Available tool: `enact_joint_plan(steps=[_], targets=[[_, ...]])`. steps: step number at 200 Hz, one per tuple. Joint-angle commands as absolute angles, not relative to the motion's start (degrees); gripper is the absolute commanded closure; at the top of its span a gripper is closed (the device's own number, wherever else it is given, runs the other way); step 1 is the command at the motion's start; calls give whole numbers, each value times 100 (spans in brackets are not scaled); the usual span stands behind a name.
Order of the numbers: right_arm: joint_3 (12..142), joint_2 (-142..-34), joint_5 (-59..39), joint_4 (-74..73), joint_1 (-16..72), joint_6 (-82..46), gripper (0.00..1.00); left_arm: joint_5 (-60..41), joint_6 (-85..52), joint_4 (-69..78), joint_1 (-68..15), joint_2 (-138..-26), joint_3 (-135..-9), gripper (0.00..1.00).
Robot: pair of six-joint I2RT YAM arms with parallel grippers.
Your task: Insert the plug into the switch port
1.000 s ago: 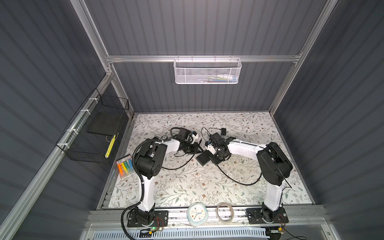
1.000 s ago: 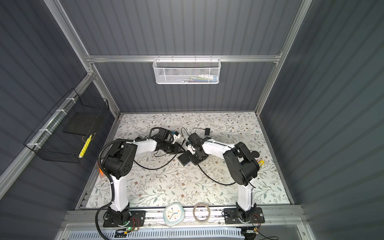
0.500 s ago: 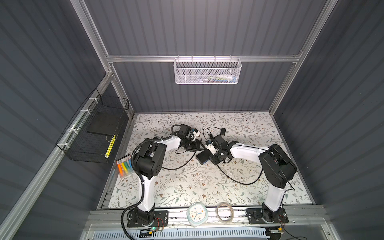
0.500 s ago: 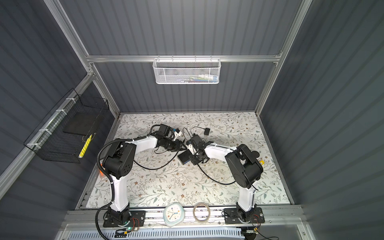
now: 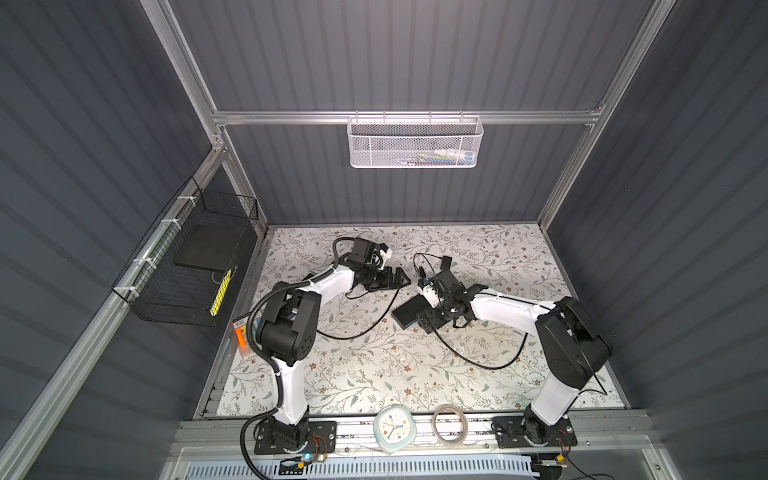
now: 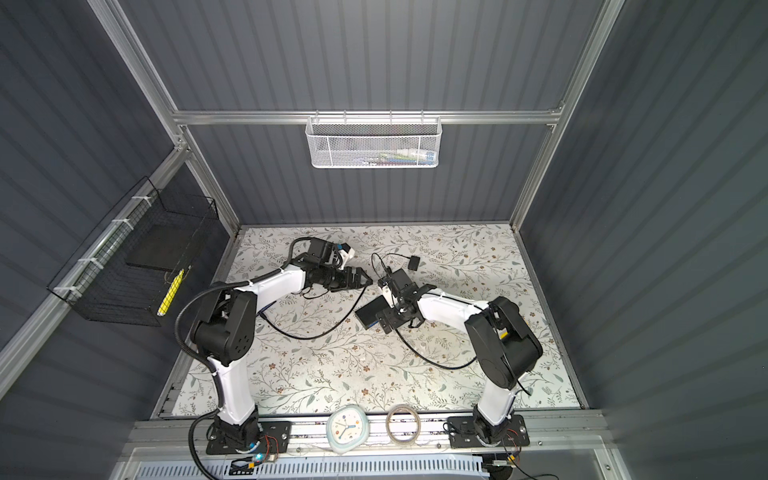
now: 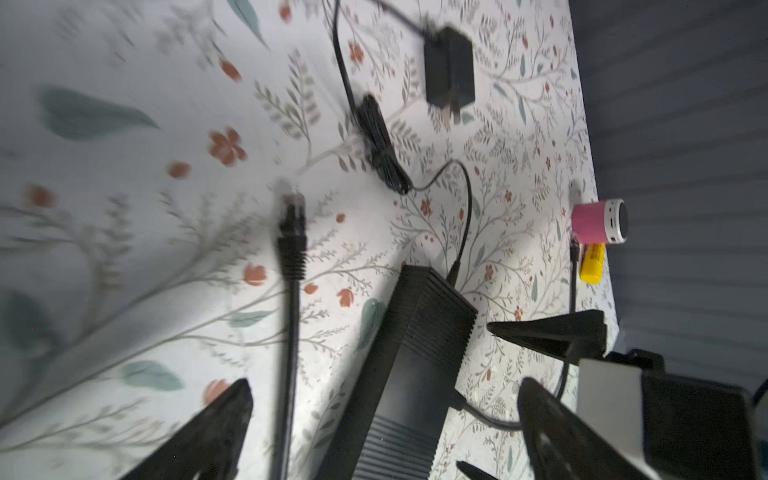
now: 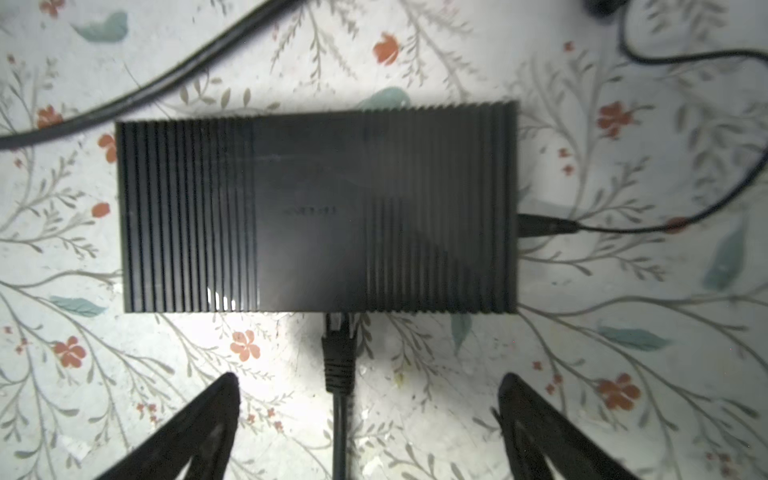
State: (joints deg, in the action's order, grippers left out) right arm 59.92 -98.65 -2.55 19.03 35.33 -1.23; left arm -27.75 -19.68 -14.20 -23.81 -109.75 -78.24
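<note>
Right wrist view: the flat black switch (image 8: 316,208), finely ribbed at both ends and smooth in the middle, lies on the floral cloth (image 8: 623,332). The plug (image 8: 338,357), with its ridged rubber boot, sits in the switch port (image 8: 338,318) on the long edge. The right gripper (image 8: 368,376) spreads its 2 fingers wide, clear of the cable (image 8: 338,436) on both sides. The left gripper (image 7: 384,382) gapes wide too, gripping nothing; another connector (image 7: 291,224) lies loose on open cloth.

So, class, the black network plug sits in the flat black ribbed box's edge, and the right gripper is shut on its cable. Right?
No: the right wrist view shows the right gripper open, clear of the cable. The black network plug sits in the flat black ribbed box.
</note>
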Motion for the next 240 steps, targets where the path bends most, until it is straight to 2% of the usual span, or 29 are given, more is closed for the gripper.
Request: enact_joint_plan(steps=[1, 41, 72, 106, 145, 169, 207, 214, 225, 240], targets=[[5930, -9395, -29, 2019, 3346, -103, 1, -1271, -1704, -1614, -2286, -10172, -7740, 0], [5598, -8091, 297, 1593, 2733, -185, 1, 582, -1485, -826, -2094, -8732, -6715, 0], [4654, -6716, 779, 572, 2070, -445, 1, 2311, -1173, 280, -1957, -7707, -5420, 0], [3434, -5363, 1748, -557, 1376, -624, 1, 3102, -763, 1580, -1451, -7106, -4039, 0], [2186, -4851, 1935, -1628, 337, -749, 1, 2775, -1028, 2125, -615, -7387, -3218, 0], [1819, -5021, 1902, -1991, -3, -823, 1, 2605, -930, 2939, -499, -7857, -2906, 0], [1081, -5700, 1831, -3995, -126, -827, 1, 2184, -823, 4532, -137, -9010, -2610, 0], [1055, -5937, 1701, -4305, -140, -769, 1, 1740, -912, 4740, 113, -9179, -2574, 0], [1073, -6348, 1590, -4814, -158, -693, 1, 1009, -939, 4173, 377, -9188, -2816, 0], [1193, -6800, 1275, -5179, -163, -624, 1, 377, -758, 4587, 457, -9302, -2746, 0]])
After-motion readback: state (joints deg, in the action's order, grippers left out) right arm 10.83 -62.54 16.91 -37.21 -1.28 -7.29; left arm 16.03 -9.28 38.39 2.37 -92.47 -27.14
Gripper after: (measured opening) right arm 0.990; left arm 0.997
